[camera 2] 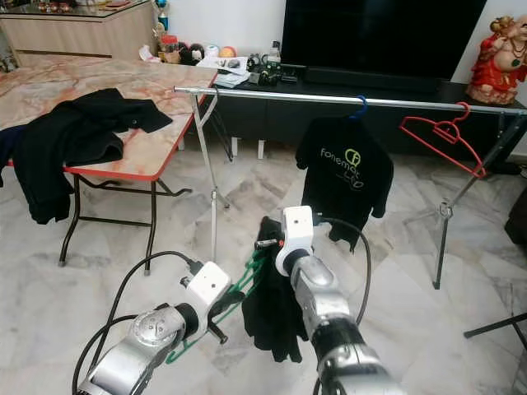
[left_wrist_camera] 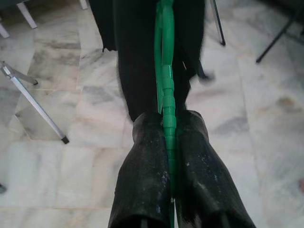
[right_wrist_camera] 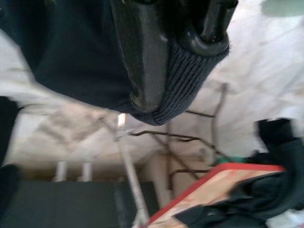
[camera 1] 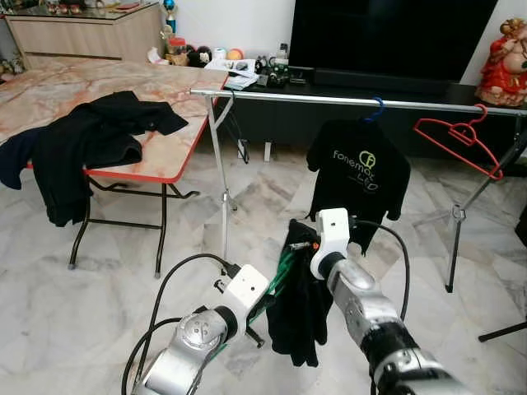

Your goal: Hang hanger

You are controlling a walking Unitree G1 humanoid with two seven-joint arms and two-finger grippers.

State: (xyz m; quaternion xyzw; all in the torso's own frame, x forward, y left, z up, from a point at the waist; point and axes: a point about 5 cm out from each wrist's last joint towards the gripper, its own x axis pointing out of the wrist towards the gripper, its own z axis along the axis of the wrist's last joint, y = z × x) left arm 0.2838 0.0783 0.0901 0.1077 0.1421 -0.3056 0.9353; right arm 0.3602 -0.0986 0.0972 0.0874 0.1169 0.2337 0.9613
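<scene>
A green plastic hanger [left_wrist_camera: 166, 71] is beside a dark garment [camera 1: 298, 304] that droops between my two arms, low in front of the clothes rail [camera 1: 346, 100]. My left gripper [left_wrist_camera: 170, 128] is shut on the hanger's green bar. My right gripper [right_wrist_camera: 178, 42] is shut on the garment's ribbed dark edge [right_wrist_camera: 183, 80], holding it up near the hanger's top [camera 1: 300, 245]. On the rail hang a black printed T-shirt [camera 1: 359, 174] on a blue hanger and an empty red hanger [camera 1: 458, 138].
A folding marble-top table [camera 1: 165, 144] with black clothes [camera 1: 90, 140] stands at the left. The rail's tripod legs [camera 1: 221, 189] stand ahead on the tiled floor. A dark TV unit [camera 1: 387, 37] runs behind the rail, with a red figurine [camera 1: 504, 62] at far right.
</scene>
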